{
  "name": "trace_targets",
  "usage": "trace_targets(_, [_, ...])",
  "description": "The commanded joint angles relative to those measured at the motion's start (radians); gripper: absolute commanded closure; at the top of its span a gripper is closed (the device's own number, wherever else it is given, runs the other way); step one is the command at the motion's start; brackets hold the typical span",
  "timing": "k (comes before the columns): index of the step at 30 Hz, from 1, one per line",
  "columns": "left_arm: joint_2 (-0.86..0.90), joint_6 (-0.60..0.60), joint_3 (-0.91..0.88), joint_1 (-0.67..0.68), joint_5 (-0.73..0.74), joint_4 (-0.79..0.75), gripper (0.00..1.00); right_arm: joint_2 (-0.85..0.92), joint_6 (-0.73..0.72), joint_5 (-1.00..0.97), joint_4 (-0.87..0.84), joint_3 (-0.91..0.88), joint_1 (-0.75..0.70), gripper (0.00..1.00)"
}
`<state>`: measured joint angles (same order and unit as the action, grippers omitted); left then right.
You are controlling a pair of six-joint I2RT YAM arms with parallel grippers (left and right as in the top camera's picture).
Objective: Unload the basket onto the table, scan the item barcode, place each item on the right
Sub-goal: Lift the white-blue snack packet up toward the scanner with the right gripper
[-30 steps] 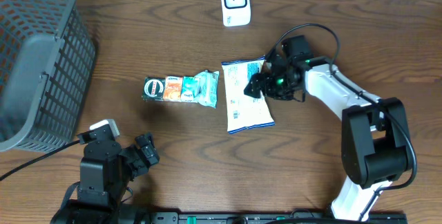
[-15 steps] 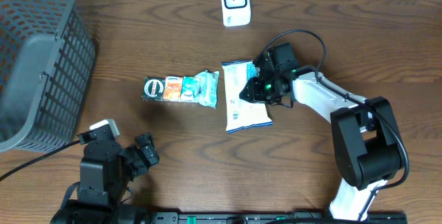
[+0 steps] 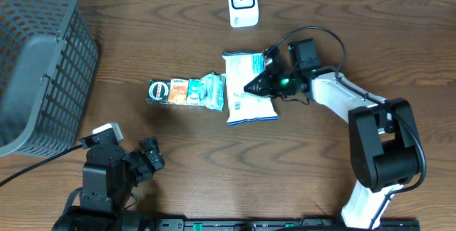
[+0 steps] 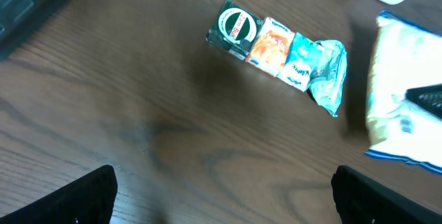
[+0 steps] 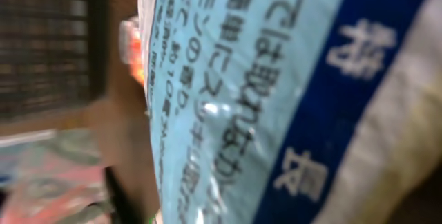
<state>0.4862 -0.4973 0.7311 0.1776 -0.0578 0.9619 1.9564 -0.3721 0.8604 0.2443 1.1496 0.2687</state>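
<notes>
The overhead camera looks straight down on the whole table [image 3: 142, 38]. The left wrist camera sits low, facing across the wood; both show the blue-and-white packet [image 3: 249, 92]. The right wrist camera is right up against it, blurred

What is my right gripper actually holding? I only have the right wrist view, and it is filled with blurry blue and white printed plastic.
Observer: The right gripper is shut on the middle of a white and blue plastic packet in the middle of the brown wooden table.
Operator: Where is the scanner from there?
Observer: The small white scanner box stands at the table's far edge, just beyond the packet's far end and apart from it.
Operator: Anything next to the packet?
Observer: A green, orange and teal strip of small packs lies close beside it, on the left arm's side.
</notes>
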Motion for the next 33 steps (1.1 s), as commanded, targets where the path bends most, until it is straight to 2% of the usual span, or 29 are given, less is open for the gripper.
trace_targets(1, [-0.005, 0.002, 0.002, -0.002, -0.003, -0.001, 0.02, -0.072, 0.002, 0.204, -0.024, 0.0, -0.053, 0.99])
trace_targets(11, [-0.005, 0.002, 0.002, -0.002, -0.003, -0.001, 0.02, -0.26, -0.067, 0.238, -0.041, 0.0, -0.089, 0.99])
trace_targets(19, [-0.005, 0.002, 0.002, -0.002, -0.003, -0.001, 0.03, -0.283, -0.186, 0.327, -0.236, 0.0, -0.083, 0.99])
trace_targets(25, [-0.005, 0.002, 0.002, -0.002, -0.003, -0.001, 0.02, -0.283, -0.192, 0.328, -0.293, 0.0, -0.072, 0.99])
trace_targets(33, [-0.005, 0.002, 0.002, -0.002, -0.003, -0.001, 0.02, -0.303, -0.219, 0.278, -0.457, 0.001, -0.029, 0.99])
